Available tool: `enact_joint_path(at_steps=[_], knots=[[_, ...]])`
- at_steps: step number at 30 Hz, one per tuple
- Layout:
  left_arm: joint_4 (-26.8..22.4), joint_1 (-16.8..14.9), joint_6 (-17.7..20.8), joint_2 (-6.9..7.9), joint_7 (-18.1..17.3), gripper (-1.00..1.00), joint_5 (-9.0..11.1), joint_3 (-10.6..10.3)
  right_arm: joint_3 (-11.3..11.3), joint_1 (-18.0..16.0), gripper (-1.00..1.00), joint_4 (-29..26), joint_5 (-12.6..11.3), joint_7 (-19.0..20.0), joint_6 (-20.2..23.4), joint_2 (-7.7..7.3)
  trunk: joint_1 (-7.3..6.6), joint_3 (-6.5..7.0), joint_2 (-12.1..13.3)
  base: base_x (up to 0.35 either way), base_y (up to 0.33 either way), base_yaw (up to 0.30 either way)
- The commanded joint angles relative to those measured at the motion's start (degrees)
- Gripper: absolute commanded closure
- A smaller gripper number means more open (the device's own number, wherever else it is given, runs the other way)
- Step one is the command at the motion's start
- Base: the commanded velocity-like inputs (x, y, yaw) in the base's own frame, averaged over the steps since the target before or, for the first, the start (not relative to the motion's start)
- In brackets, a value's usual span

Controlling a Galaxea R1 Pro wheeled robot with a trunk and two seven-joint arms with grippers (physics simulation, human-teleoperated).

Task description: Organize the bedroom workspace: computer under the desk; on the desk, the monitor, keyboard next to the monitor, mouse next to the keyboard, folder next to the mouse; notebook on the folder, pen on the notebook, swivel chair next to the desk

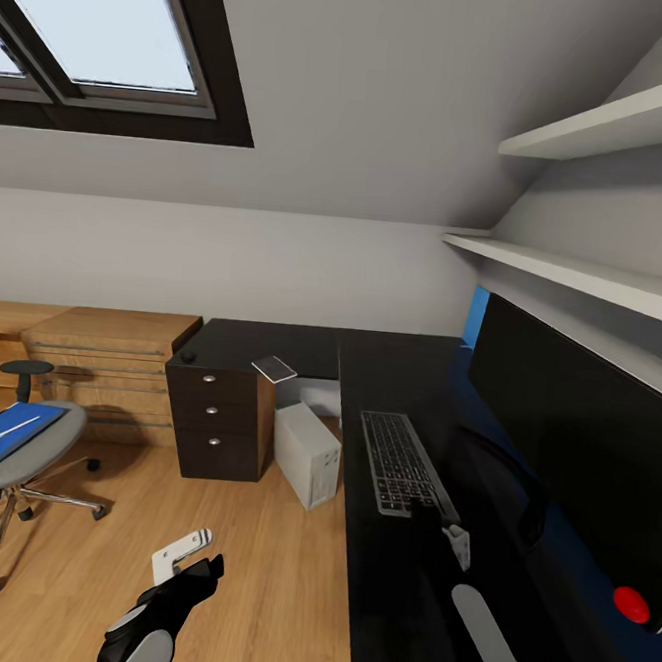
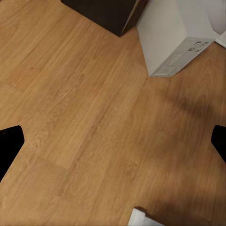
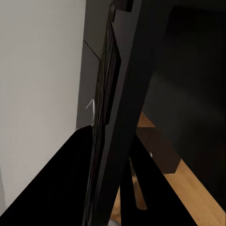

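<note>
Head view: keyboard [image 1: 405, 465] on the desk [image 1: 389, 587] beside the monitor [image 1: 572, 442]; right gripper [image 1: 456, 539] at its near end, grip unclear. Folder [image 1: 6, 431] on the chair [image 1: 0, 443], far left.

Left wrist view: left gripper [image 2: 113, 146] spread wide, holding nothing, above floor [image 2: 84, 122] near the computer [image 2: 174, 37].

Right wrist view: keyboard [image 3: 104, 84] edge-on.

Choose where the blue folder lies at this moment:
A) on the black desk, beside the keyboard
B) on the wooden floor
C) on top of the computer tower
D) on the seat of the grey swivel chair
D: the blue folder lies flat on the seat of the swivel chair.
</note>
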Motion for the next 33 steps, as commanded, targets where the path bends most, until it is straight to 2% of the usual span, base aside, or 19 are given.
enact_joint_path(at_steps=[1, 12, 16, 28, 33], knots=[[-0.1, -0.1, 0.2, 0.05, 0.4, -1.0, 0.2, -0.1, 0.1, -0.1, 1.0, 0.0, -0.5, -0.2, -0.1, -0.04, 0.0, -0.07, -0.1, 0.0, 0.0, 0.0], [-0.1, -0.1, 0.2, 0.05, 0.4, -1.0, 0.2, -0.1, -0.1, -4.0, 1.0, 7.3, -0.3, -0.2, -0.2, -0.11, 0.0, -0.07, -0.1, 0.0, 0.0, 0.0], [-0.1, -0.1, 0.2, 0.05, 0.4, -1.0, 0.2, -0.1, -0.1, -5.4, 1.0, 10.1, -0.4, -0.2, -0.1, -0.64, 0.0, -0.07, -0.1, 0.0, 0.0, 0.0], [0.0, -0.1, 0.2, 0.05, 0.4, -1.0, 0.2, -0.2, -0.2, -6.0, 1.0, 10.9, -0.4, -0.3, -0.1, -1.11, 0.0, -0.07, -0.1, 0.0, -0.001, 0.0], [0.0, -0.1, 0.2, 0.04, 0.4, -1.0, 0.2, -0.2, -0.5, -6.1, 1.0, 11.0, -0.4, -0.3, -0.1, -1.26, 0.0, -0.07, -0.1, 0.0, -0.189, 0.0]])
